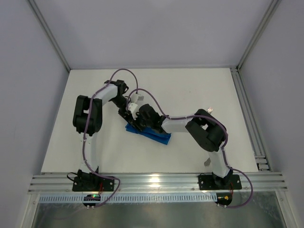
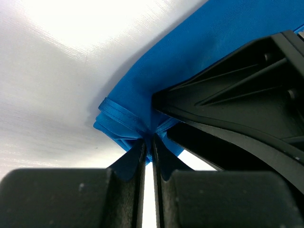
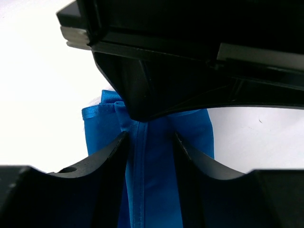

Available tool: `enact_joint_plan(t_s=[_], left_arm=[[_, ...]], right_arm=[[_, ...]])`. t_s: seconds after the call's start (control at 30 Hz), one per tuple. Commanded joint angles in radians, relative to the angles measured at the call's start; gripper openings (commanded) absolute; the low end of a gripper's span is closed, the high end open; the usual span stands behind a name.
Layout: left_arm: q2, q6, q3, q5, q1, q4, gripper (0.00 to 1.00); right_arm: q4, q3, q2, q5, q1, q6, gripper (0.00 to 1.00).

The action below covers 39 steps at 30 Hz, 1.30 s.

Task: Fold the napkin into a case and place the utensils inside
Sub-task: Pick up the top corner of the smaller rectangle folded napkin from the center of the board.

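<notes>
Folding looks partly done: the napkin (image 1: 148, 133) lies in the middle of the counter (image 1: 199, 85) as a thin blue strip, under both tools. The left tool (image 2: 148, 142) is pressed together, pinching the strip's folded corner. The right tool (image 3: 149, 140) is spread, with cloth between its fingers (image 3: 104, 161). I think more folding is left. A small silver thing (image 1: 209, 110) behind the right arm (image 1: 209, 135) may be a fork, well apart from the cloth, so that part is not done yet
</notes>
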Motion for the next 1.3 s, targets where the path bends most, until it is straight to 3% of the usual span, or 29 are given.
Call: enact_joint_plan(t_s=[0.0, 0.1, 0.17, 0.23, 0.4, 0.5, 0.73, 0.97, 1.27], left_arm=[[0.011, -0.003, 0.037, 0.009, 0.000, -0.004, 0.08], [0.015, -0.008, 0.040, 0.009, 0.000, -0.003, 0.09], [0.012, -0.010, 0.038, 0.012, 0.000, -0.001, 0.14], [0.004, -0.020, 0.040, 0.024, 0.004, 0.004, 0.25], [-0.046, -0.074, 0.064, 0.081, 0.046, 0.007, 0.48], [-0.086, -0.095, 0.054, 0.087, 0.081, 0.002, 0.52], [-0.149, -0.135, -0.112, -0.026, 0.099, 0.033, 0.52], [-0.124, -0.177, -0.172, -0.075, 0.052, 0.138, 0.52], [-0.062, -0.244, -0.147, -0.100, 0.044, 0.229, 0.31]], right_arm=[[-0.023, 0.022, 0.012, 0.029, 0.012, 0.012, 0.45], [-0.026, 0.019, 0.015, 0.038, 0.020, 0.012, 0.42], [-0.027, 0.019, 0.018, 0.045, 0.021, 0.021, 0.33], [-0.026, 0.016, 0.020, 0.058, 0.020, 0.029, 0.24], [0.003, 0.005, 0.015, 0.049, 0.008, 0.075, 0.17], [0.009, 0.007, 0.017, 0.039, 0.000, 0.102, 0.15], [0.020, 0.001, 0.011, 0.015, -0.017, 0.144, 0.11], [0.065, -0.008, 0.001, -0.028, -0.032, 0.171, 0.10], [0.063, -0.012, -0.009, -0.054, -0.032, 0.216, 0.10]])
